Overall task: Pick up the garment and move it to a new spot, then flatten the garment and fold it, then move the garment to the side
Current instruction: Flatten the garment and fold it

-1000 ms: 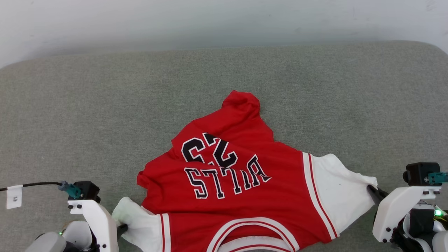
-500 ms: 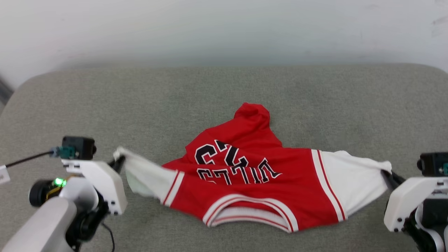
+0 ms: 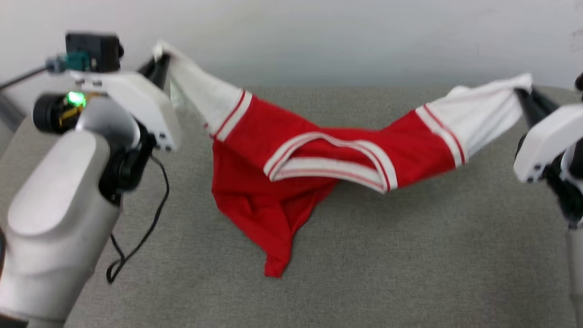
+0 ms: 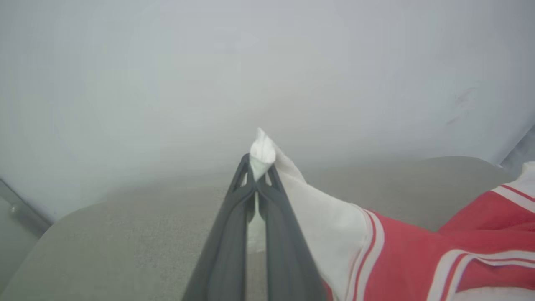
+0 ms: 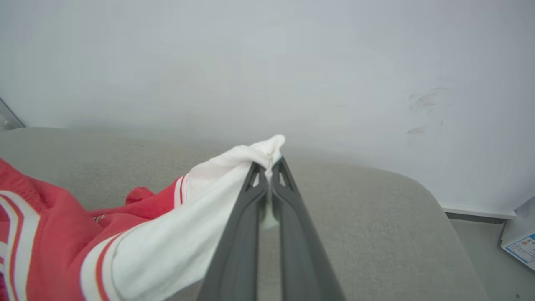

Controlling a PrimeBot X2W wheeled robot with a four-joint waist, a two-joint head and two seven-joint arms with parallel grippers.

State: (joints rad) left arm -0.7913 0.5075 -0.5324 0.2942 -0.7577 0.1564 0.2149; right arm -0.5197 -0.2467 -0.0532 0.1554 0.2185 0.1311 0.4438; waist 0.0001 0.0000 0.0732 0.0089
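The garment point(image 3: 291, 155), a red T-shirt with white sleeves and striped trim, hangs stretched between my two grippers above the grey cushion point(image 3: 410, 255). My left gripper point(image 3: 160, 61) is shut on the tip of one white sleeve at the upper left; the left wrist view shows that sleeve tip point(image 4: 262, 152) pinched between my left gripper's point(image 4: 259, 167) fingers. At the upper right my right gripper point(image 3: 523, 93) is shut on the other white sleeve point(image 5: 250, 156). The collar point(image 3: 328, 157) sags in the middle and the red body droops down to the cushion, its lowest point point(image 3: 273, 269) touching.
A pale wall point(image 3: 319, 36) rises behind the cushion. A black cable point(image 3: 150, 223) dangles from my left arm over the cushion. A box point(image 5: 520, 242) sits on the floor past the cushion's right end in the right wrist view.
Both grippers have risen and lifted the garment off the cushion by its sleeves. The left gripper closed on its sleeve about a second ago. The head camera has also tilted.
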